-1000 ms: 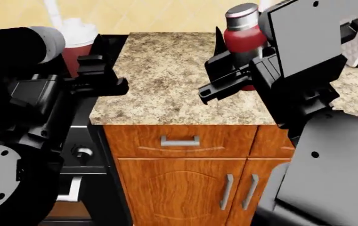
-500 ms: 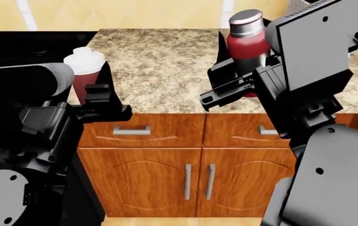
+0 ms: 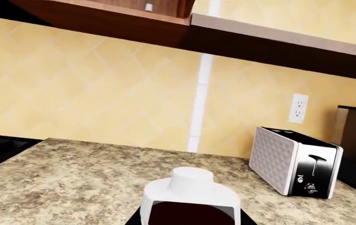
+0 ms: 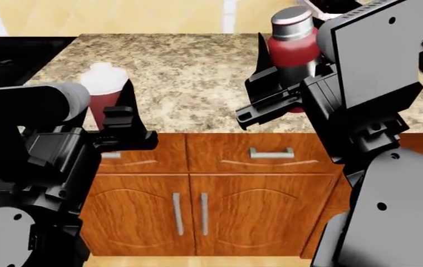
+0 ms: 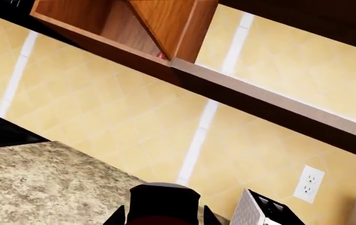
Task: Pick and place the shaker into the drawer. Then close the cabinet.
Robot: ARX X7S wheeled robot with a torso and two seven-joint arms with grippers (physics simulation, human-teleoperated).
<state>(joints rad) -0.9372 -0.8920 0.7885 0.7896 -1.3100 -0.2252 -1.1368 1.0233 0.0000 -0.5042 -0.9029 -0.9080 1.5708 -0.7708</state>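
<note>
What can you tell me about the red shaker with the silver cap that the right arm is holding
The shaker is a small upright cylinder with a glossy dark red body and a brushed silver-grey, flat-topped cap. It sits between the fingers of the right gripper, held above the speckled granite countertop, near its front edge. Its lower part is hidden behind the gripper. In the right wrist view its dark top and a bit of its red body show, close to the camera.

This is a home kitchen. A speckled granite countertop [image 4: 196, 83] runs along a wall of warm yellow diagonal tiles [image 3: 103, 93], with a white wall socket [image 3: 299, 108] above a quilted chrome toaster [image 3: 293, 161]. Glossy reddish-brown base cabinets [image 4: 196, 211] with brushed bar handles sit below, and matching wall cupboards [image 5: 134, 28] hang overhead.
</note>
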